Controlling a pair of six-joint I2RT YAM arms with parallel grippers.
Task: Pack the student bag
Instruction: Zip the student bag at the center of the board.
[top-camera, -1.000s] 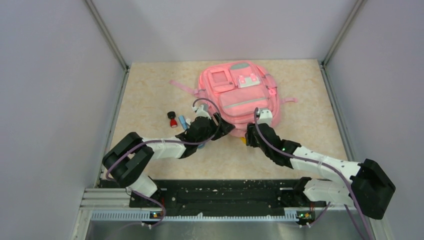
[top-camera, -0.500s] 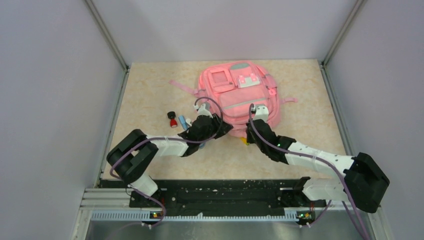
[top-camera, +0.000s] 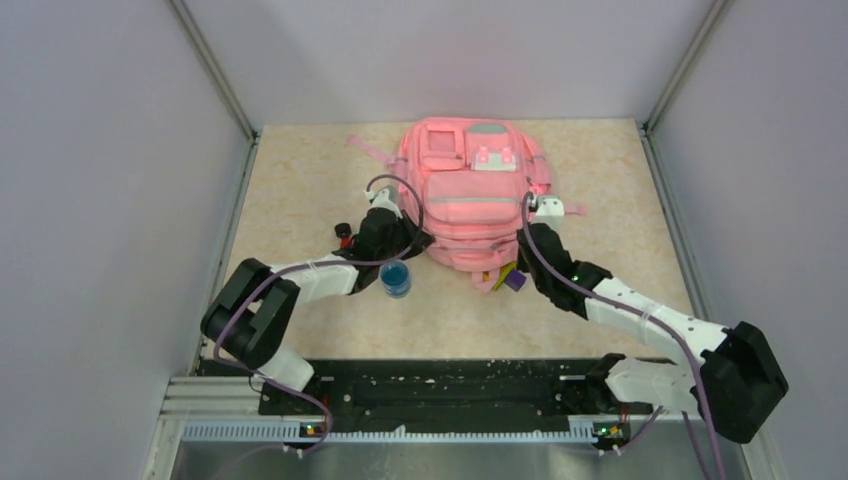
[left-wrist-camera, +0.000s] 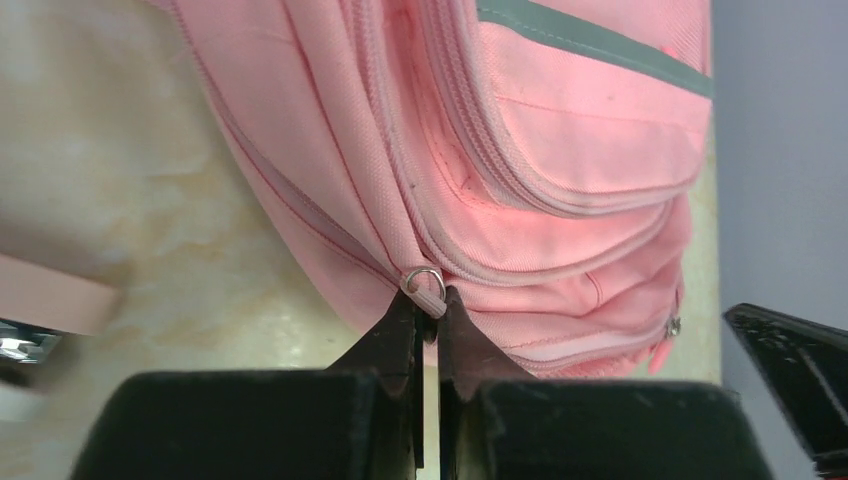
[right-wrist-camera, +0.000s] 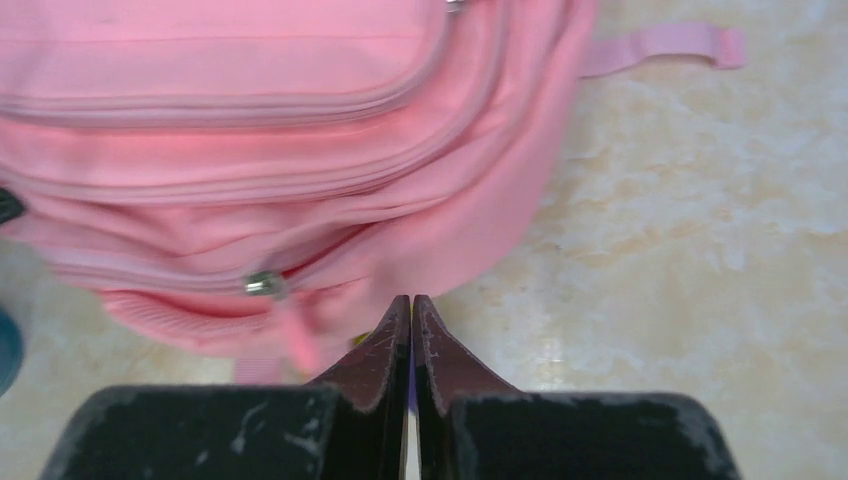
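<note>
The student bag (top-camera: 470, 190) is a big pink backpack lying flat mid-table, its front pockets facing up. My left gripper (top-camera: 410, 236) is at its lower left side. In the left wrist view this gripper (left-wrist-camera: 428, 300) is shut on a pink zip pull with a metal ring (left-wrist-camera: 426, 284) on the side of the bag (left-wrist-camera: 560, 120). At the lower right corner of the bag is my right gripper (top-camera: 541, 222). The right wrist view shows it (right-wrist-camera: 411, 300) shut at the edge of the bag (right-wrist-camera: 250, 120), with nothing visibly held.
A blue cup (top-camera: 395, 280) stands just in front of the bag's left corner. A purple item (top-camera: 515, 280) and a yellow bit lie at its front edge. A small black and red item (top-camera: 343, 235) lies to the left. A pink strap (right-wrist-camera: 660, 48) trails right.
Both grippers have shut, the left one on the zip pull. The bag has slid away and straightened, and the arms no longer hide the blue cup and the purple item. Both arms reached further out.
</note>
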